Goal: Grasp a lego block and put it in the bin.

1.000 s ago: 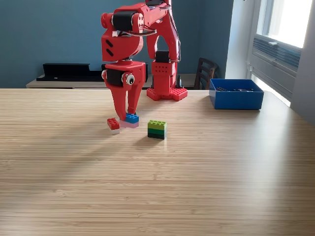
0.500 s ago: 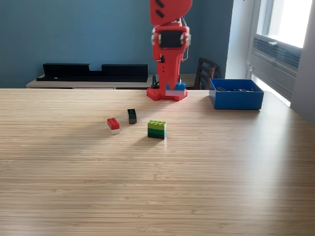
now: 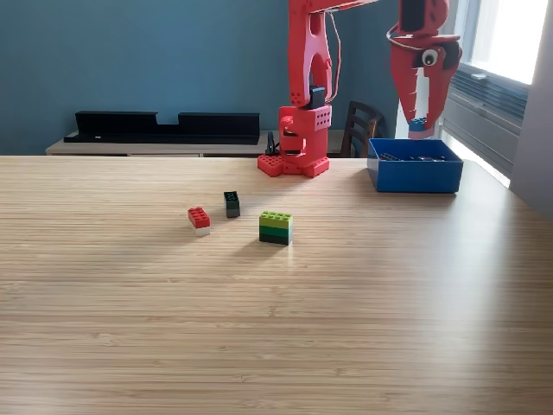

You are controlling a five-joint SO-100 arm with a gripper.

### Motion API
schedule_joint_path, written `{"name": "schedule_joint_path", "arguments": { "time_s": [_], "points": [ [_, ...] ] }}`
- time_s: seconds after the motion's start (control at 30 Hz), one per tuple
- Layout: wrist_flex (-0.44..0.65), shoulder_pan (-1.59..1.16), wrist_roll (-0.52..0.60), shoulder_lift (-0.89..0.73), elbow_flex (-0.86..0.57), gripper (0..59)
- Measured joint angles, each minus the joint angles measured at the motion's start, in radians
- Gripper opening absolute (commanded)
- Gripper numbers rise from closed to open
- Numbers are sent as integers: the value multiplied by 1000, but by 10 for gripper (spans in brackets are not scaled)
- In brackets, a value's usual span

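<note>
Jaws now carry blue block (image 3: 417,126) above bin (image 3: 415,175).

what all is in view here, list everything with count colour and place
blue-topped lego block: 1, blue over a pale base, held in the gripper above the bin
open-topped blue plastic bin: 1, blue, on the table at the exterior view's right; small dark items inside, too small to tell
red-and-white lego block: 1, red over white, table centre-left
small dark lego block: 1, dark green or black, just right of the red one
green lego stack: 1, light green over dark green, table centre
wooden table: 1, light wood
black sideboard items: long, low, black, against the blue wall
dark chair: 1, behind the table
red robot arm: 1, base at the table's far edge
gripper: 1, red, raised over the bin
</note>
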Motion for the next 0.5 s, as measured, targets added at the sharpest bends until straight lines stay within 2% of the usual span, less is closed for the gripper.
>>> {"name": "schedule_joint_path", "arguments": {
  "time_s": [0.4,0.43,0.5],
  "points": [
    [0,-305,-103,2,91,15],
    [0,-316,-110,2,98,45],
    [0,-331,-129,2,109,190]
  ]
}}
